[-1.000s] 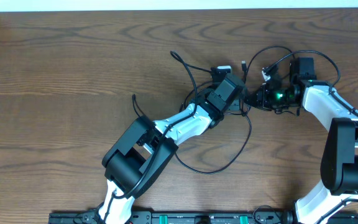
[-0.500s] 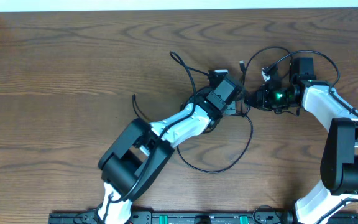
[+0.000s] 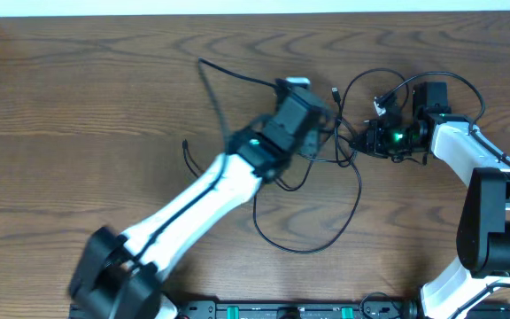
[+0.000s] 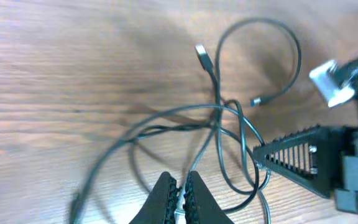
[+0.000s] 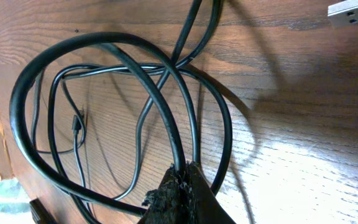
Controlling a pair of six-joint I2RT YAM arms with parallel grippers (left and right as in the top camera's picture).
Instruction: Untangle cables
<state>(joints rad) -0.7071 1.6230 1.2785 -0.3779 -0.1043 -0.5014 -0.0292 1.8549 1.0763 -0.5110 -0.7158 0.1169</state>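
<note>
Looking down from overhead, the left gripper (image 3: 319, 124) is pointing in from 7 o'clock, its arm smeared with blur, and the right gripper (image 3: 356, 142) is pointing in from 3 o'clock. The two are facing nearly tip to tip over the knot. The cables (image 3: 358, 190) are lying on the brown wooden table (image 3: 78, 106) around and between both tips. One black loop is sagging toward 6 o'clock, a strand is running out to 10 o'clock, and a smaller loop is curling toward 12 o'clock beside the right wrist. How the jaws are standing is too small to read here.

From the left wrist, the left gripper (image 4: 179, 186) is sitting at 6 o'clock with its jaws pinched together on a thin black strand. That strand is rising into the crossing of the cables (image 4: 219, 115). Holding a single strand this way is probably letting it be drawn clear of the others. A metal-tipped plug (image 4: 202, 53) is lying loose at 12 o'clock. The ribbed finger of the right gripper is poking in from 3 o'clock, close to the crossing.

From the right wrist, the right gripper (image 5: 182, 177) is clamping a black cord at 6 o'clock, jaws fully together, seemingly anchoring the bundle so the other arm can pull against it. The cables (image 5: 166, 118) are showing as several glossy black loops, overlapping and crossing toward 12 o'clock, not yet separated. A pale plug (image 5: 351, 14) is resting at 2 o'clock, apart from the loops.
</note>
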